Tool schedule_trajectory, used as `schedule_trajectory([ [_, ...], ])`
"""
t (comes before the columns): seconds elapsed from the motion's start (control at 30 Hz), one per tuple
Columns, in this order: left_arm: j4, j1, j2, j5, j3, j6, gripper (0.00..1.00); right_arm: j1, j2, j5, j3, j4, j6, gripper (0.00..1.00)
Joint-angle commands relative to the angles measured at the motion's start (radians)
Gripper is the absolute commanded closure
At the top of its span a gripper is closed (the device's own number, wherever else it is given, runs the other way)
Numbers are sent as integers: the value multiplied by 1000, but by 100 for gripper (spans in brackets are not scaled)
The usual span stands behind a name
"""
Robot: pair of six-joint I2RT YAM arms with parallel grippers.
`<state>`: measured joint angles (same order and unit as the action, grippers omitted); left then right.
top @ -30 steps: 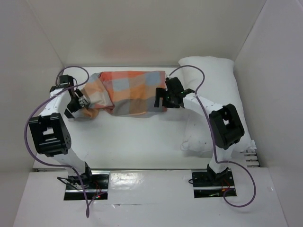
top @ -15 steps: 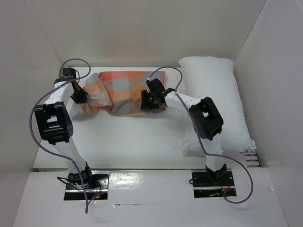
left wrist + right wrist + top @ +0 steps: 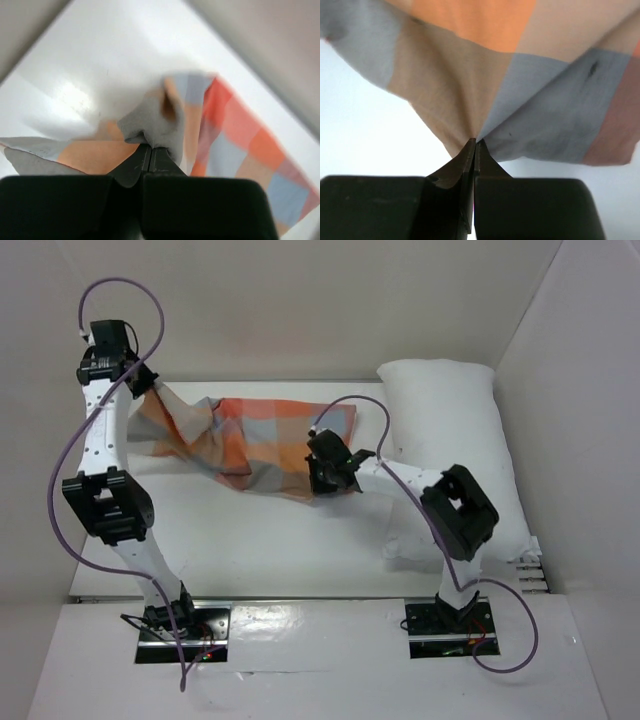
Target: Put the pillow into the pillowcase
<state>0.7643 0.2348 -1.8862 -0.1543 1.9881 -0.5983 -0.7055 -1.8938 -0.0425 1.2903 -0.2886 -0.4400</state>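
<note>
Left arm reaches far and high, left gripper (image 3: 148, 390) pinching a pillowcase (image 3: 250, 435) corner. Right gripper (image 3: 322, 473) is clamped on the opposite edge. The pillowcase is rumpled and pulled taut, just left of the pillow (image 3: 450, 430) on the bench (image 3: 270, 540).

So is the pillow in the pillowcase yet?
No, out. The pillow lies bare at the right; the pillowcase hangs stretched between the left gripper and right gripper.

White table (image 3: 270, 540), glossy, walled left, far and right. Pillow (image 3: 450, 420) lies flat along right side, far end near back corner. Pillowcase (image 3: 260, 440) stretched across far-centre, left end raised off surface, lower edge sagging toward tabletop; contact unclear.
</note>
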Motion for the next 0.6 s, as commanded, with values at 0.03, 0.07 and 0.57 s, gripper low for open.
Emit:
schedule_trajectory([
  [0.03,36,15,-123,-59,213,29,100,-133,188,-60,-129,35,50,100],
  [0.07,36,15,-148,-59,236,29,100,-150,208,-60,-178,35,61,100],
  [0.57,33,-173,-16,20,210,155,7,-94,438,-169,-109,-9,67,12],
])
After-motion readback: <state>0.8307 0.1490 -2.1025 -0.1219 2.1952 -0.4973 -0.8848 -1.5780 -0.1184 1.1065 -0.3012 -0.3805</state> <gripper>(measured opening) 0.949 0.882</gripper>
